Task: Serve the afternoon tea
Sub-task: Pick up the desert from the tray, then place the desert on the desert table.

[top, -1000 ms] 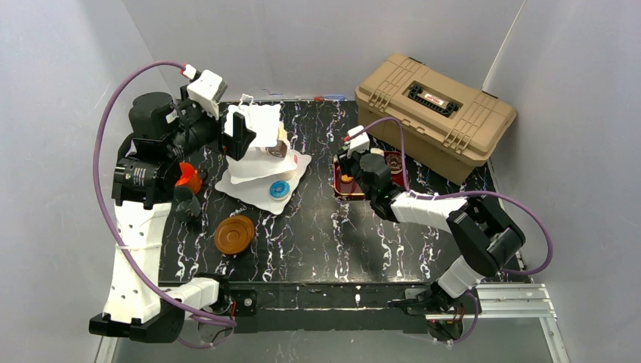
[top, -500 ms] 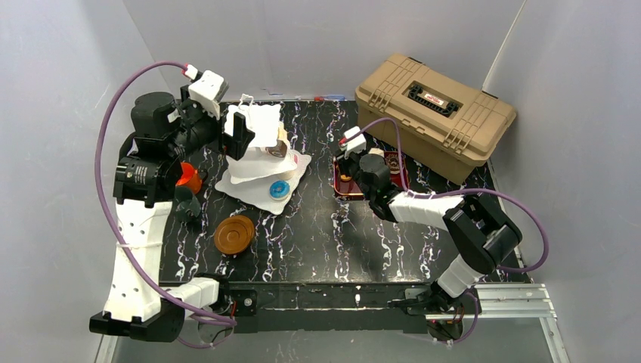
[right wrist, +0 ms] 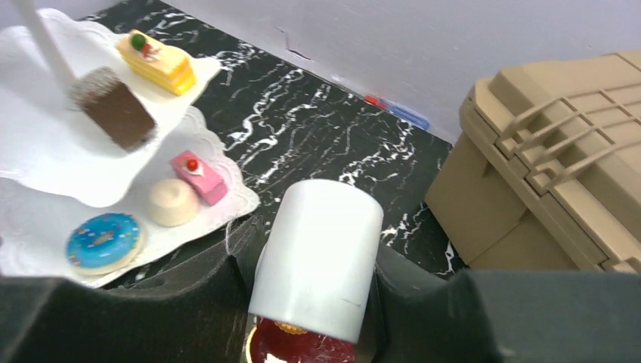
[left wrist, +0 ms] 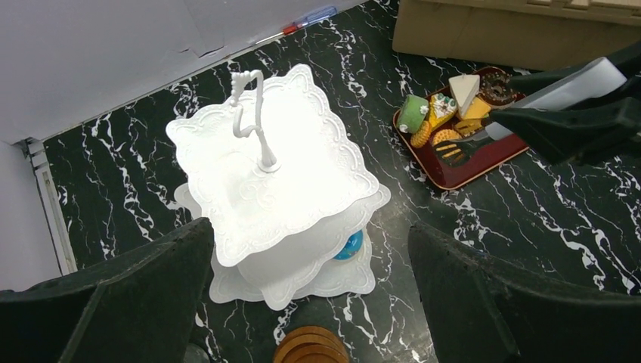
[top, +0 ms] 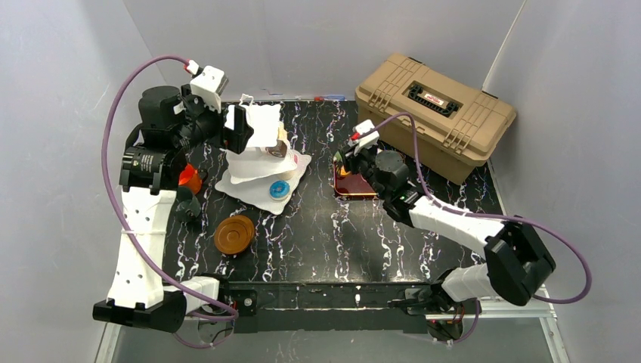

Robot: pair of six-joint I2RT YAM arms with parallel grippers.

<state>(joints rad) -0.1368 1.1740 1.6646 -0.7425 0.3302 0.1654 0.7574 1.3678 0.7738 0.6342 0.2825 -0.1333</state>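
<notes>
The white three-tier stand (top: 261,162) stands at the back left; its top plate (left wrist: 272,166) is bare. Lower tiers hold a chocolate cake (right wrist: 113,110), a yellow slice (right wrist: 159,60), a pink cake (right wrist: 198,175), a cream round (right wrist: 174,202) and a blue donut (top: 279,189). My left gripper (top: 238,128) hovers open above the stand's left side, holding nothing. My right gripper (top: 348,161) is shut on the metal tongs (right wrist: 321,249) above the red tray (top: 354,181) of pastries (left wrist: 442,113). The tong tips (left wrist: 459,149) hang over the tray.
The tan toolbox (top: 435,106) fills the back right, just behind the tray. An orange cup (top: 189,178) and a dark cup (top: 187,204) stand left of the stand. A stack of brown saucers (top: 233,234) lies in front of it.
My right arm has risen and its wrist has turned a little, with the tongs still in its grip. The left arm has hardly moved.
</notes>
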